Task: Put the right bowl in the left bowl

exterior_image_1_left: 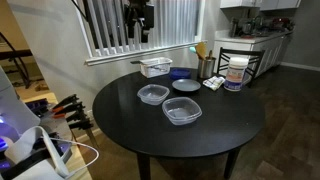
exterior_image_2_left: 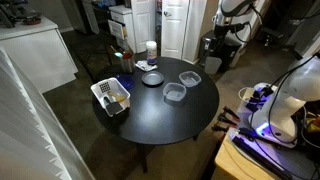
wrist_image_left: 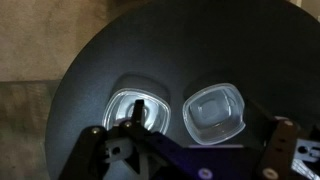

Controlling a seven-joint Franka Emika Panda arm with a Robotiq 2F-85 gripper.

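1. My end effector (wrist_image_left: 192,140) hangs high above the round black tabletop (exterior_image_1_left: 120,130); in the wrist view its fingers (wrist_image_left: 100,143) stand wide apart and hold nothing
2. The right bowl (wrist_image_left: 215,110), the squarish clear one with rounded corners, sits upright on the tabletop; in the wrist view it lies between the two fingers, nearer the right-hand side of the picture
3. The left bowl (wrist_image_left: 135,108), the rounder clear one, sits just beside it with a narrow strip of dark surface between them, so the two do not touch; it catches a bright glare in the wrist view
4. In both exterior views the pair is near the middle of the tabletop: the right bowl (exterior_image_1_left: 182,111) (exterior_image_2_left: 189,78) is about as large as the left bowl (exterior_image_1_left: 152,94) (exterior_image_2_left: 174,93)
5. Both bowls look empty, and neither is stacked in the other
6. A dark round dish (exterior_image_1_left: 185,86) rests near the bowls, apart from both
7. A white basket (exterior_image_1_left: 155,67) stands closer to the tabletop's edge, and I can see a few small items in it, one of them yellow
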